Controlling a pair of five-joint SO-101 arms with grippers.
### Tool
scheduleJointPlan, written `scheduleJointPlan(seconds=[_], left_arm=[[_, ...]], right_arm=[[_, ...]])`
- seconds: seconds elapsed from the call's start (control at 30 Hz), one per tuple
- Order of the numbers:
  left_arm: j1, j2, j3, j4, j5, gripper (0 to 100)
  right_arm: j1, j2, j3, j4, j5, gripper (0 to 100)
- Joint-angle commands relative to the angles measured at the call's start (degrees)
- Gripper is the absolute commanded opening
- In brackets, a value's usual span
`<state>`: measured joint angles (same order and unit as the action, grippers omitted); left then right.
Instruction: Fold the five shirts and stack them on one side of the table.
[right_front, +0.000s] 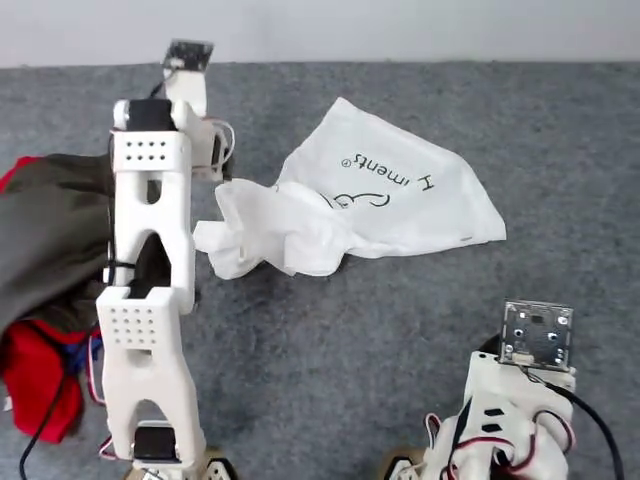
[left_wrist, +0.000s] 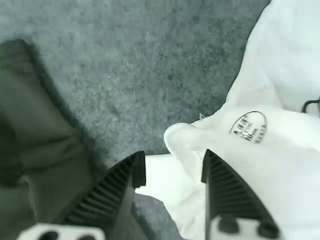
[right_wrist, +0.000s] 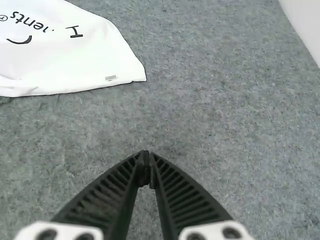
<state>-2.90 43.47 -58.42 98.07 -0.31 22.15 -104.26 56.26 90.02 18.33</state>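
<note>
Looking over the grey counter (right_front: 330, 380), the job seems to be near its start, since none of the shirts looks folded and no neat stack is made yet. A loose heap lies at one side, by the left arm, with a dark shirt (right_front: 50, 230) on top and a red shirt (right_front: 35, 375) poking out under it. How many shirts are in the heap is hard to tell. The white shirt (right_front: 400, 200) lies alone in the middle, partly flat, with one end all bunched up. The left claw (left_wrist: 173, 162) is partly open, one finger on each side of that bunched end, gripping nothing yet. The right claw (right_wrist: 145, 161) is pinched closed on nothing, over bare counter near the shirt's flat corner. Dark letters and a curly drawing (right_front: 385, 180) are printed on the white shirt. A round stamp (left_wrist: 248, 127) sits on its bunched part, too small to read. A tiny grey tag (right_wrist: 110, 77) sits at its edge.
</note>
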Motion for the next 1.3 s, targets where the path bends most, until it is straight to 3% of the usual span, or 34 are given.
scheduleJointPlan(seconds=[0.0, 0.3, 0.53, 0.77, 0.9, 1.03, 1.27], left_arm=[[2.99, -1.76, -6.02, 2.64, 0.18, 18], [19.25, -10.29, 14.20, 1.93, -4.31, 18], [26.55, -2.11, 22.29, -6.68, -5.19, 16], [31.82, 12.48, 5.58, -12.04, -6.68, 13], [31.30, 18.37, -11.38, -11.60, 0.00, 14], [29.98, 22.77, -24.40, -7.38, 1.93, 17], [23.21, 25.41, -31.78, 1.58, 1.93, 18]], right_arm=[[0.57, 0.66, -0.70, 0.40, 0.62, 0.9], [0.66, 0.66, -0.70, 0.40, 0.70, 0.9], [0.66, 0.66, -0.70, 0.31, 0.70, 0.9], [0.66, 0.66, -0.62, 0.31, 0.70, 0.9], [0.66, 0.66, -0.62, 0.31, 0.70, 0.9], [0.66, 0.66, -0.44, 0.13, 0.70, 0.9], [0.57, 0.66, 0.26, -0.31, 0.70, 0.9]])
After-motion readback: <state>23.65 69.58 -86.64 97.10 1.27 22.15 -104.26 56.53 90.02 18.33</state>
